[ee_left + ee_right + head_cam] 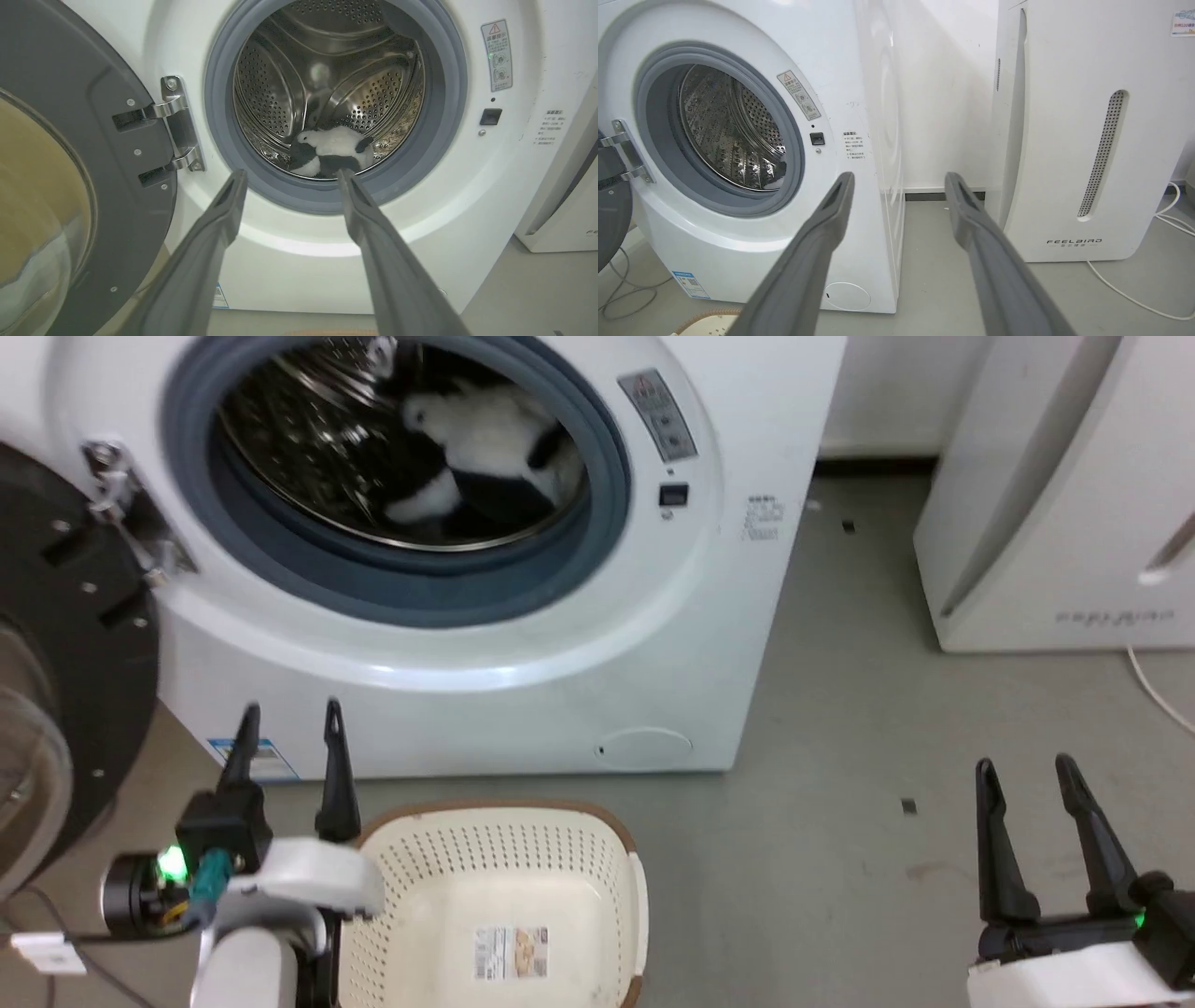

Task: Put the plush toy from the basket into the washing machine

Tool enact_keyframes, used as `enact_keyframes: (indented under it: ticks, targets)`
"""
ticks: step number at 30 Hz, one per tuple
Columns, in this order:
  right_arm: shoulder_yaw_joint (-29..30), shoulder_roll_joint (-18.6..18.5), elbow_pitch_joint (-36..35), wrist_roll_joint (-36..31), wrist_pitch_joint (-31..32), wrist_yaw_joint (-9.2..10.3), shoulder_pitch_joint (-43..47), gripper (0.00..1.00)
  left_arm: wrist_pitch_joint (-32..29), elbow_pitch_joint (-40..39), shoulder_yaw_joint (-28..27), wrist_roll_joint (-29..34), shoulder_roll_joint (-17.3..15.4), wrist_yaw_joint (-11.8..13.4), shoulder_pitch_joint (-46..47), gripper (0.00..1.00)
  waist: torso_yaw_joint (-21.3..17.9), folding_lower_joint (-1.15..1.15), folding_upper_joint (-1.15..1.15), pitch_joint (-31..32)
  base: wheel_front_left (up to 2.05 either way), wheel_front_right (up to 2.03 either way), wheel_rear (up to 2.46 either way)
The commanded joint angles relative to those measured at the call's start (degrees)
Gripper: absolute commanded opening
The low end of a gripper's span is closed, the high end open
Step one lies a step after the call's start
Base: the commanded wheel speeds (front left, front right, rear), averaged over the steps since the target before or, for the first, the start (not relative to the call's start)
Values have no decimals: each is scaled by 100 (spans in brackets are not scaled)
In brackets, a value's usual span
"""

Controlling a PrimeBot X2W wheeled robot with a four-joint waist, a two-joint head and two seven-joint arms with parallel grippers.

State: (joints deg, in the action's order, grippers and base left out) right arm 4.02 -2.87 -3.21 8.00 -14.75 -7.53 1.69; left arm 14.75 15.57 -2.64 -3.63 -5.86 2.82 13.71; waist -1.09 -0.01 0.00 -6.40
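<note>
The plush toy [334, 144] lies inside the shiny drum [280, 93] of the washing machine [523, 709], low down near the front. That is where the job wants it, so I think the job is done. The basket [420, 868] sits on the floor [840, 756] just in front of the machine, and the paper label [511, 952] shows on its bare bottom. The left gripper [291, 714] hangs over the basket's left corner. Its two fingers are spread apart and hold nothing, and they point at the round hole. The right gripper [1025, 765] waits far to the right over the floor, spread apart too, with nothing in it. The door [65, 644] stands wide open on the left, so the hole is free. The door's edge is close to the left arm, so that side is tight. On the right there is lots of floor between the machine and the white FEELBIRD box [1064, 140].
</note>
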Motion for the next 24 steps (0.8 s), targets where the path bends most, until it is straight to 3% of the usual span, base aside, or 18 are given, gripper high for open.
enact_keyframes:
  ticks: [1,16,17,24]
  targets:
    - [28,0,32,-50,-25,4,159,100,25,-68,3,10,50,-54,-228,100,146,1,0,297,0,0,0]
    - [42,0,113,-100,-25,4,475,100,25,-277,113,49,217,-211,-1089,100,252,1,0,669,0,0,0]
    - [37,0,96,-51,2,0,396,0,-3,-262,118,44,193,-198,-1024,0,252,1,0,670,0,0,0]
    - [26,0,100,-63,36,0,380,0,-43,-288,133,50,189,-200,-1031,0,249,1,0,672,0,0,0]
